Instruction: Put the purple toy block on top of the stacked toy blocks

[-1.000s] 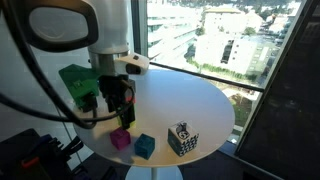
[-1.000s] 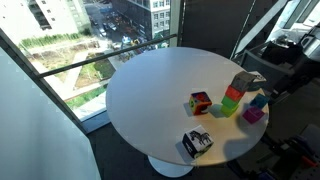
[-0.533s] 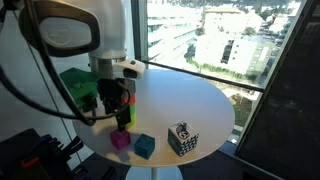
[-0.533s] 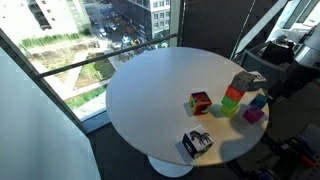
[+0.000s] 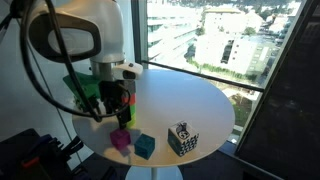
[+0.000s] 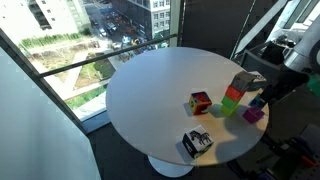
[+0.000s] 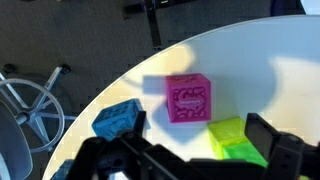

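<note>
The purple toy block (image 7: 187, 98) lies on the white round table, in the middle of the wrist view. It also shows in both exterior views (image 5: 121, 139) (image 6: 253, 114). The stacked toy blocks (image 6: 236, 94) stand right beside it, grey on top, orange-red in the middle, lime green below. In the wrist view only the two lime green blocks (image 7: 238, 140) of the stack show. My gripper (image 7: 200, 130) is open and empty. It hangs just above the purple block and the foot of the stack (image 5: 120, 116) (image 6: 267, 98).
A teal cube (image 7: 118, 120) (image 5: 145, 147) lies close to the purple block. A black-and-white patterned cube (image 5: 182, 140) (image 6: 197, 143) sits near the table (image 6: 150, 90) edge. A multicoloured cube (image 6: 200, 102) lies by the stack. A chair base (image 7: 30, 100) is on the floor.
The arm has shifted and the gripper has come down a little toward the purple block. The blocks have not moved.
</note>
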